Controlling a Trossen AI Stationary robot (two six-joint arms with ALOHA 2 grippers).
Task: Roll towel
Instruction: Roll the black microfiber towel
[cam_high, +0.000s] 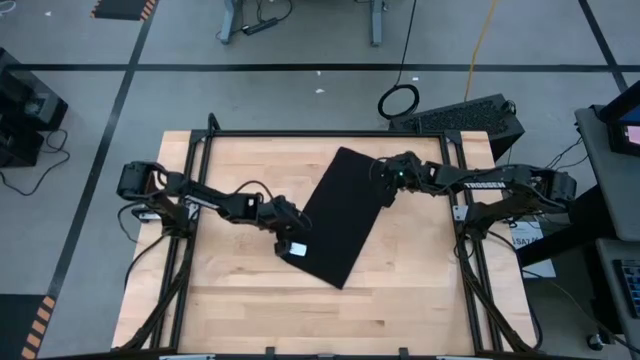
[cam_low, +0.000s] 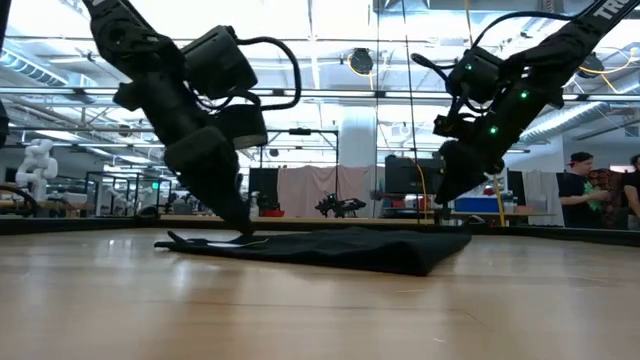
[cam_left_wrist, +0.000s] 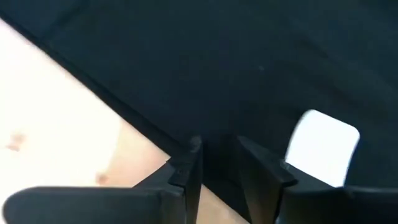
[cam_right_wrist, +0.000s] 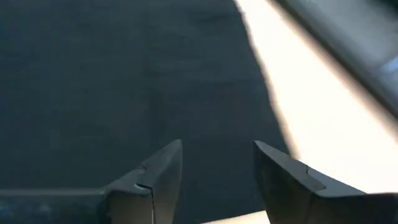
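Observation:
The black towel (cam_high: 340, 215) lies flat and slantwise on the wooden table (cam_high: 240, 320), with its small white tag (cam_high: 297, 248) at the near-left end. My left gripper (cam_high: 291, 240) is down at that end beside the tag (cam_left_wrist: 323, 146), its fingers nearly together on the towel's edge. My right gripper (cam_high: 386, 190) is open low over the towel's far-right long edge (cam_right_wrist: 249, 74), one finger on either side of a strip of cloth. I cannot tell whether its tips touch the cloth. My left gripper (cam_left_wrist: 219, 163) pinches the towel's near-left edge (cam_left_wrist: 217, 140) between its two fingers, close beside the white tag. The fingers slant down from the table's left side. The towel still lies flat on the table (cam_low: 330, 248); whether one layer or several is held does not show.
A black frame (cam_high: 300, 134) runs along the table's far and side edges. Bare wood lies near the front edge (cam_high: 330, 325) and on the left (cam_high: 230, 160). People stand in the room beyond the table (cam_low: 580, 190).

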